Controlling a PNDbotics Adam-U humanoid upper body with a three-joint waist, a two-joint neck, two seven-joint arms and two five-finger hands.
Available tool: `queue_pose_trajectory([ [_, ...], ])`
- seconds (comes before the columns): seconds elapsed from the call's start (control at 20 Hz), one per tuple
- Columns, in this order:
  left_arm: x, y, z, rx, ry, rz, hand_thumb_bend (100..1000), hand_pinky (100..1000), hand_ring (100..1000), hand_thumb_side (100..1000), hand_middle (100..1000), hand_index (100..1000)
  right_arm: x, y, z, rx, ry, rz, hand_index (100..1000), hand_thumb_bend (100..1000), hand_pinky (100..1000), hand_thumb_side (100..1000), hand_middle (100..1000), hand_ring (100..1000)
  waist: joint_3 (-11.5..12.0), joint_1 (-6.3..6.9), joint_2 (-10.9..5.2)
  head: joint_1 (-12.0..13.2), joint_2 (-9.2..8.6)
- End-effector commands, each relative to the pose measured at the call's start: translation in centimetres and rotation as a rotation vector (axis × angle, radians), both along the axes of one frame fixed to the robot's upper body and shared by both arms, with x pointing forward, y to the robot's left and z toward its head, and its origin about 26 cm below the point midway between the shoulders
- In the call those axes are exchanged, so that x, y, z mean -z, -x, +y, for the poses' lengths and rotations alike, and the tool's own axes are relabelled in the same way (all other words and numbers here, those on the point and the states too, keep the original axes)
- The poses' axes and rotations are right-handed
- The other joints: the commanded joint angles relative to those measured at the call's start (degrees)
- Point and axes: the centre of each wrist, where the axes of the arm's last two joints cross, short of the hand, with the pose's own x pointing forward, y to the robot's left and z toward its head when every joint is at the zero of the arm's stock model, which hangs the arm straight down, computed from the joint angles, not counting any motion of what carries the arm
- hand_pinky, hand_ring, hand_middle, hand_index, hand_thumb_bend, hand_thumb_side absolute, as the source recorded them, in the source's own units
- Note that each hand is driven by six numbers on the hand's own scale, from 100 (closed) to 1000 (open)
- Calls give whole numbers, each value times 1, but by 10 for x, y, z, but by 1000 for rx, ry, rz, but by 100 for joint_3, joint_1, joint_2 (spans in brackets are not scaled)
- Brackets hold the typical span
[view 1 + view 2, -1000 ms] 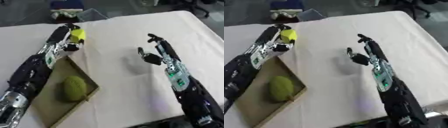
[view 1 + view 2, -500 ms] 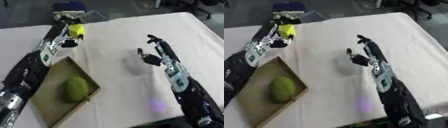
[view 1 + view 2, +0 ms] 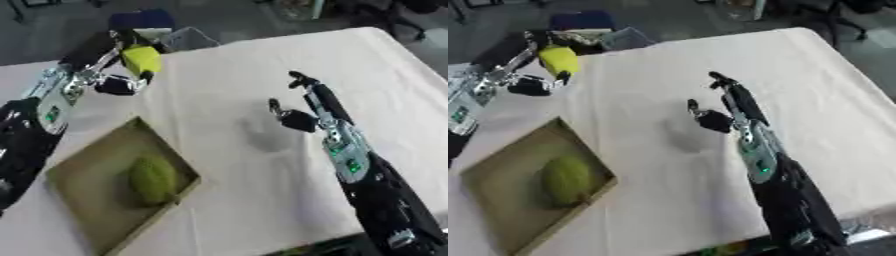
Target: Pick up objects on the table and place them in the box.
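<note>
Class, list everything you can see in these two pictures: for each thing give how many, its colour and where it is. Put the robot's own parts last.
Shallow cardboard box: one, tan, on the table's near left part.
Rounded green fruit-like object: one, green, lying inside the box.
Small yellow object: one, yellow, held in the left hand above the table's far left part.
Cloth-covered table: one, off-white, filling most of the view.
Dark blue thing: one, beyond the table's far edge; too unclear to name.
Left hand: one, black and silver, curled round the yellow object.
Right hand: one, black, raised over the table's middle, fingers open, holding nothing.
</note>
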Motion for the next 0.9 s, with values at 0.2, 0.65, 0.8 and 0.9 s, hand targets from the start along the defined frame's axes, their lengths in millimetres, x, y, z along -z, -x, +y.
queue_pose_trajectory([
  [0.2, -30, 50, -3, 137, -147, 11, 100, 634, 501, 158, 537, 709, -11, -3, -12, 27, 14, -42, 967, 223, 774, 476, 754, 962, 125, 38, -199, -101, 40],
  [0.65, 5, 93, -3, 114, -164, 164, 100, 639, 514, 166, 553, 717, -3, -1, -20, 49, 21, -29, 967, 216, 774, 477, 753, 963, 326, 51, -328, -138, 140],
  [0.8, 20, 102, 1, 93, -167, 202, 100, 644, 523, 167, 564, 724, -2, 0, -21, 53, 22, -26, 967, 214, 774, 477, 753, 963, 378, 49, -357, -144, 167],
  [0.9, 28, 105, 2, 81, -176, 219, 100, 649, 532, 167, 578, 734, -1, 0, -22, 55, 22, -25, 967, 213, 773, 478, 753, 963, 401, 53, -373, -139, 182],
])
